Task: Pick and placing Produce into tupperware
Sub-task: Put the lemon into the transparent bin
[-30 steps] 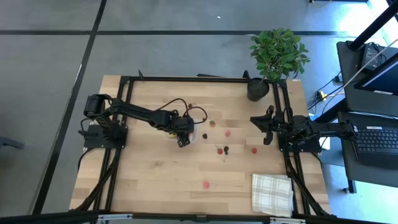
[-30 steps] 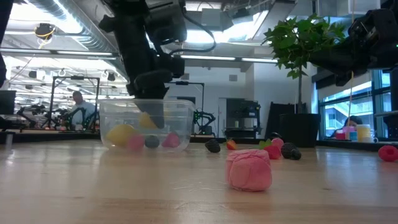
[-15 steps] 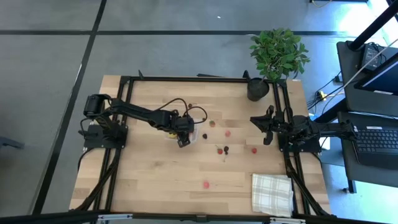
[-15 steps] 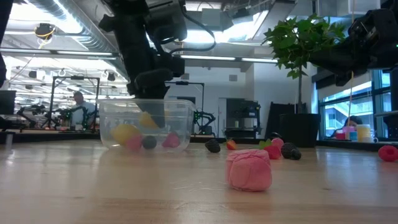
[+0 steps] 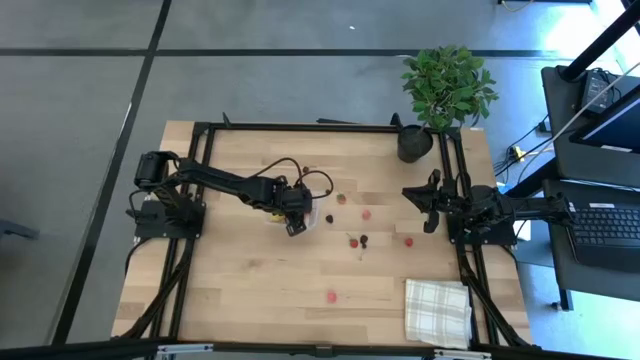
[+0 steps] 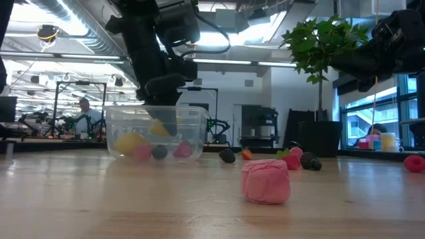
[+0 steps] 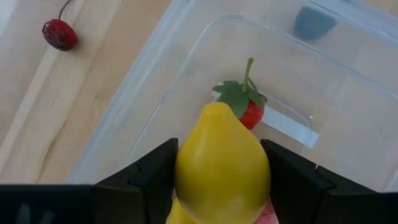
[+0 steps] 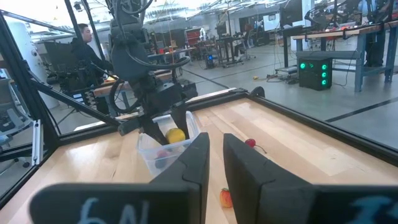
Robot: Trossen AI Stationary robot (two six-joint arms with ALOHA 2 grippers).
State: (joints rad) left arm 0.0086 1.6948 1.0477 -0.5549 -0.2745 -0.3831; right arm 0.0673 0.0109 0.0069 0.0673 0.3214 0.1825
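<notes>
On the counter (image 5: 250,280), the clear tupperware (image 6: 157,131) sits under the left tool (image 7: 217,180), which hangs inside its rim. It looks light and slick-walled, so it may skid if nudged. The tool's fingers are closed to a medium gap around 1 yellow lemon-shaped piece (image 7: 222,163), pinching it at its widest middle; it seems rigid, smooth and light, likely to squirt out if held nearer the tip. A strawberry (image 7: 247,106) and other small produce lie in the tub; more red berries (image 5: 366,213) are scattered nearby. The right tool (image 5: 430,205) waits near the counter's right edge, its fingers nearly together, holding nothing.

Left gripper (image 5: 291,222) and lemon (image 7: 222,163) block tupperware (image 6: 157,132) opening.
</notes>
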